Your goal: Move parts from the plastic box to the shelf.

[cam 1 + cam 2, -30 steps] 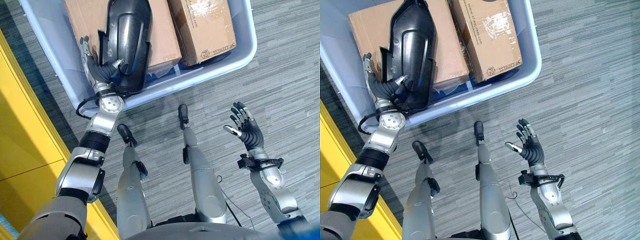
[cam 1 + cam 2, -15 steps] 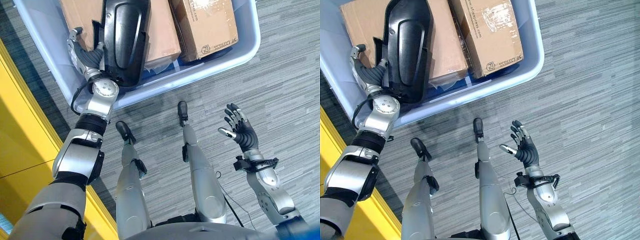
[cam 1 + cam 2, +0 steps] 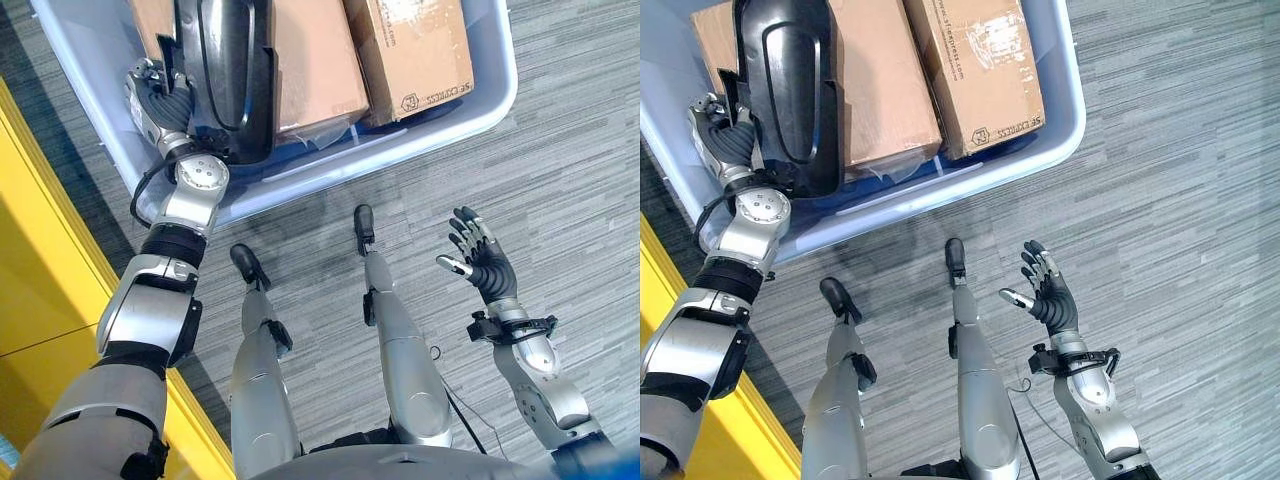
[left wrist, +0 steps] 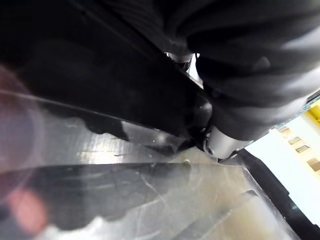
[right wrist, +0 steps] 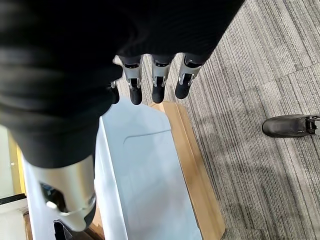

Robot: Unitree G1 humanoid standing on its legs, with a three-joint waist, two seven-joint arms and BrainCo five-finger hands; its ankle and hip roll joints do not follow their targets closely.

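A long black moulded plastic part (image 3: 232, 70) rises out of the pale blue plastic box (image 3: 478, 108), over a cardboard carton (image 3: 312, 62). My left hand (image 3: 160, 98) is at the part's left edge near the box's left wall, fingers and thumb curled on it. In the left wrist view the black part (image 4: 100, 85) lies tight against the hand. My right hand (image 3: 478, 262) hovers over the grey carpet to the right of the box, palm down, fingers (image 5: 153, 90) spread and holding nothing.
A second cardboard carton (image 3: 412, 48) fills the box's right side. A yellow shelf structure (image 3: 40, 250) runs along the left. Grey carpet (image 3: 570, 180) lies open to the right. Past my right hand's fingers lies a pale panel with a wooden edge (image 5: 145, 175).
My left hand has carried the black part leftward toward the box's left wall and turned it more upright. The right hand has drawn in slightly and now holds still.
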